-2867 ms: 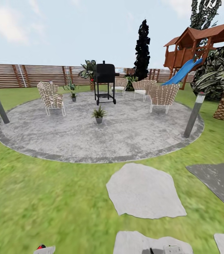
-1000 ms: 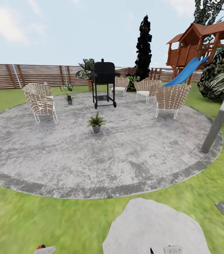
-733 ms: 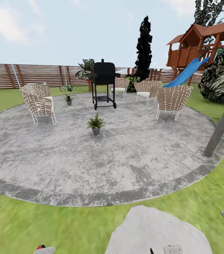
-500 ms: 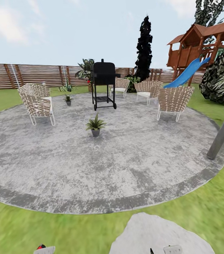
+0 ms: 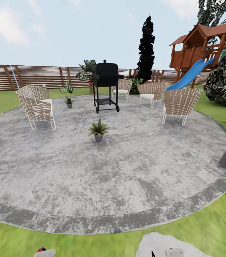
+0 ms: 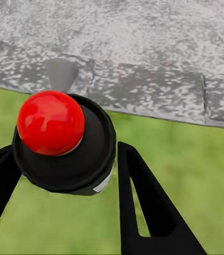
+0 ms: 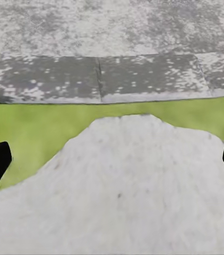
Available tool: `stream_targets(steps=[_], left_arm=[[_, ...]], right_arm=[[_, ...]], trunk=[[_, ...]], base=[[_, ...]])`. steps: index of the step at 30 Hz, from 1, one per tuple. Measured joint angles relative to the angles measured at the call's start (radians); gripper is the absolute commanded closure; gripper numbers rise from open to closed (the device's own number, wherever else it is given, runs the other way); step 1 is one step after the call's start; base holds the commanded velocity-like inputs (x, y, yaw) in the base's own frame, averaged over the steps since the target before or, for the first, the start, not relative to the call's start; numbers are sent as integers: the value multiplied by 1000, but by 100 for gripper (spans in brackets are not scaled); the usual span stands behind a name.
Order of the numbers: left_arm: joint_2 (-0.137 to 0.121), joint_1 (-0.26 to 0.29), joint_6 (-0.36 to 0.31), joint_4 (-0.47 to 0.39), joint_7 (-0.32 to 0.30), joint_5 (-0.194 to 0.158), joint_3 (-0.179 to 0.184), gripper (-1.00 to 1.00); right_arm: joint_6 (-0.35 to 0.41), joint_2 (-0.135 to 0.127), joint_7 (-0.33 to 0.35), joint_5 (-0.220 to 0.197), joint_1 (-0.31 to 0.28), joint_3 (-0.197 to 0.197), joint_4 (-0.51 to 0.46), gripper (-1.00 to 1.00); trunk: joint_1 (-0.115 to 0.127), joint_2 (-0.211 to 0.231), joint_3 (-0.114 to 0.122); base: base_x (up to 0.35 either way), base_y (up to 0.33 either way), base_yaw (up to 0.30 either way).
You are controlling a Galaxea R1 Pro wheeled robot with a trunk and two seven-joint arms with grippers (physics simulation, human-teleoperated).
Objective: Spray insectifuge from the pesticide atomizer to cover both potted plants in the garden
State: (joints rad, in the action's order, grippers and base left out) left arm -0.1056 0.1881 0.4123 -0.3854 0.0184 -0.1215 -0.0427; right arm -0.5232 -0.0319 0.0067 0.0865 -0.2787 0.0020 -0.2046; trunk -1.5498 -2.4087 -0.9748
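Left pincer (image 6: 64, 175), seen in the left wrist view, is clamped on the pesticide atomizer (image 6: 64, 143): its dark body sits between the two black fingers (image 6: 144, 207) with the red top toward the camera, over green lawn just before the edge of the paved patio (image 6: 144, 90). In the right wrist view the right pincer (image 7: 112, 159) holds nothing and stands wide apart, only its dark fingertips at both borders, above a pale stepping stone (image 7: 144, 180) on the grass. The head view gives what the wrist cameras cannot: the garden (image 5: 20, 242), the nearer potted plant (image 5: 98, 129) in the middle of the patio, the second potted plant (image 5: 68, 101) farther off between a wicker chair (image 5: 36, 105) and the black grill (image 5: 106, 85). I judge the step is the approach. To do it well, the base should roll straight onto the paving toward the nearer plant, stop near it, and keep the bottle upright and firmly gripped, nozzle facing the leaves before spraying.
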Motion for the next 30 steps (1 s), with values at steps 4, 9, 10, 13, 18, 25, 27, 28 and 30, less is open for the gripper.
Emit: stream_targets(steps=[4,9,10,13,18,25,27,28,30], left_arm=[[0,0,-1,1,0,0,0,100],[-1,0,-1,1,0,0,0,100],[-1,0,-1,1,0,0,0,100],[-2,0,-1,1,0,0,0,100],[-2,0,-1,1,0,0,0,100],[-2,0,-1,1,0,0,0,100],[-2,0,-1,1,0,0,0,100],[-2,0,-1,1,0,0,0,100],[-2,0,-1,1,0,0,0,100]], right_arm=[[0,0,0,-1,0,0,0,-100],[0,0,0,-1,0,0,0,-100],[0,0,0,-1,0,0,0,-100],[-1,0,0,-1,0,0,0,-100],[-1,-1,1,0,0,0,0,-100],[-2,-1,2,0,0,0,0,-100],[-2,-1,2,0,0,0,0,-100],[-2,-1,2,0,0,0,0,-100],[-2,-1,2,0,0,0,0,-100]], trunk=[[0,0,0],[0,0,0],[0,0,0],[0,0,0],[0,0,0],[0,0,0],[0,0,0],[0,0,0],[0,0,0]], base=[[295,221,0],[294,222,0],[294,222,0],[294,223,0],[294,221,0],[294,209,0],[294,206,0],[294,206,0],[294,205,0]])
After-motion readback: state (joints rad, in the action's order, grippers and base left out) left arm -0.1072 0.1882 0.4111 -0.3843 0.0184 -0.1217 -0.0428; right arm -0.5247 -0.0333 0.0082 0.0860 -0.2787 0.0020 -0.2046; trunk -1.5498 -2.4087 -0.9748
